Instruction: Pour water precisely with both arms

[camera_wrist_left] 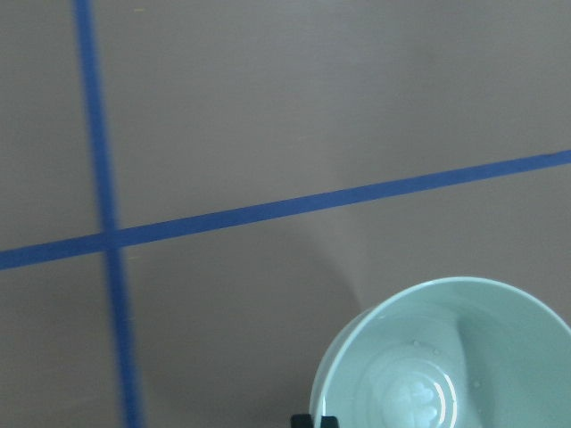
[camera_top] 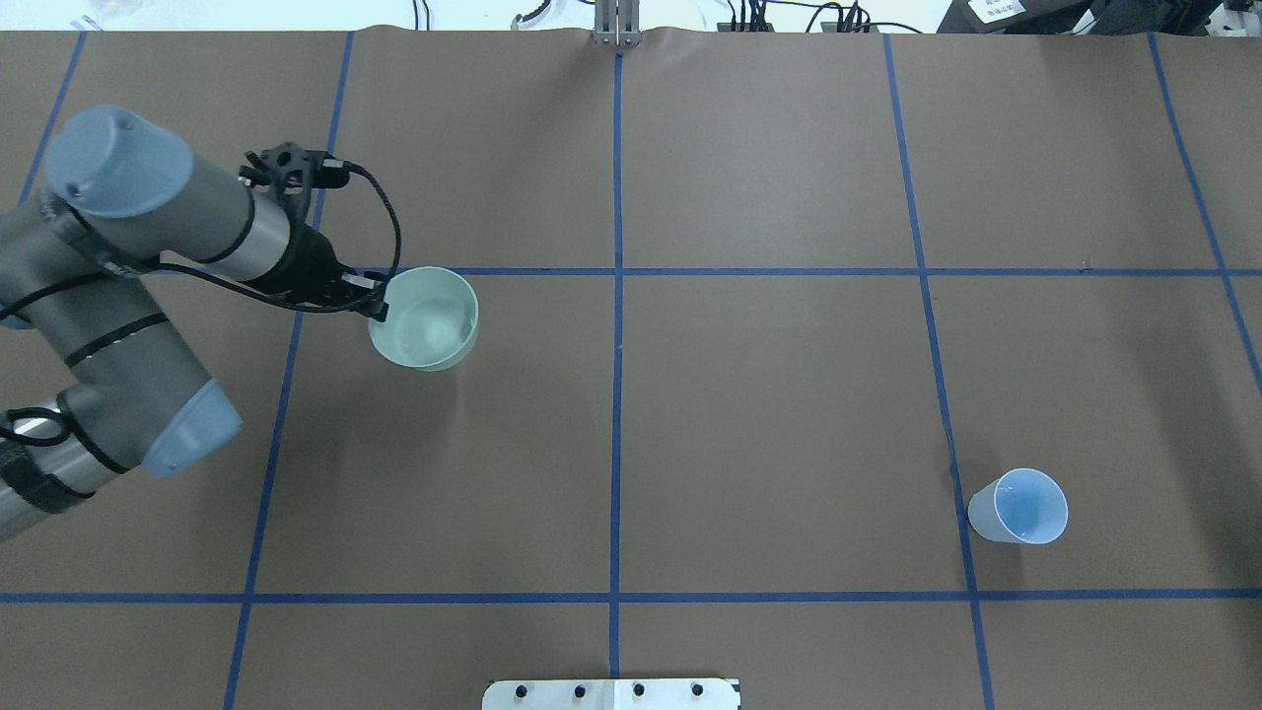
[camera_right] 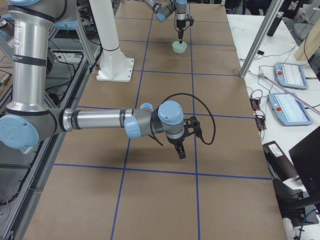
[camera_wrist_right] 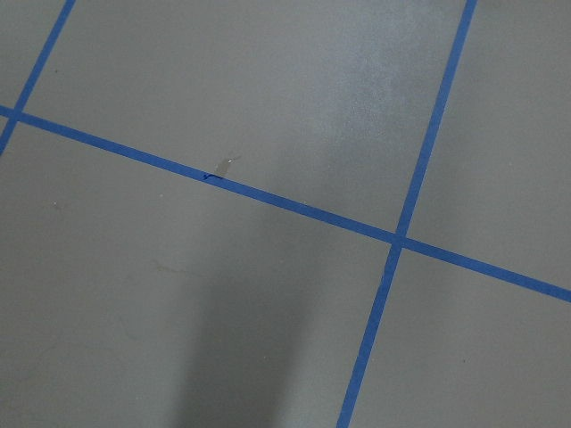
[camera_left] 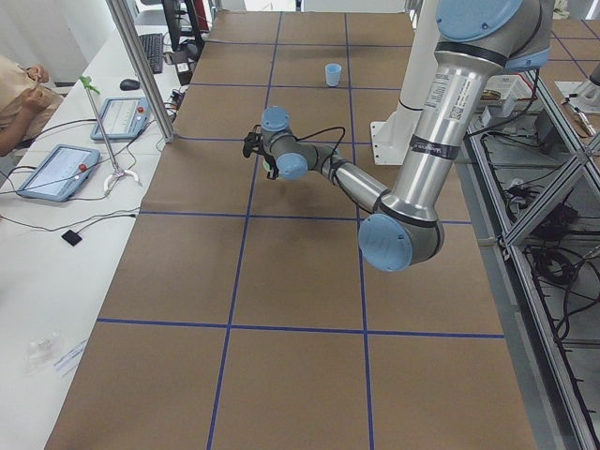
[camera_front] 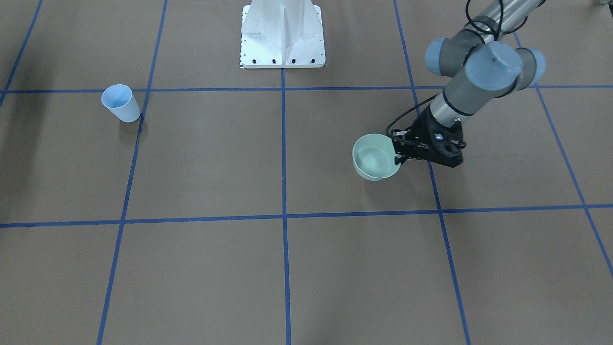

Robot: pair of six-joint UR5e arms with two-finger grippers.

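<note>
My left gripper (camera_top: 380, 304) was clamped on the rim of a pale green bowl (camera_top: 426, 320), on the side nearest my arm. No water showed, only faint glossy glints in the bowl's bottom. A light blue cup (camera_top: 1020, 506) stood upright, well apart, on the brown table (camera_top: 769, 394). My right gripper (camera_right: 180, 151) hung above the table; its jaws were wide open.

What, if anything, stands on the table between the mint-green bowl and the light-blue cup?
Nothing visible does. Between the mint-green bowl, held at its rim by the left pincer, and the light-blue cup lies only bare brown table crossed by blue tape lines. The white pedestal stands off that line, at the robot's edge.
</note>
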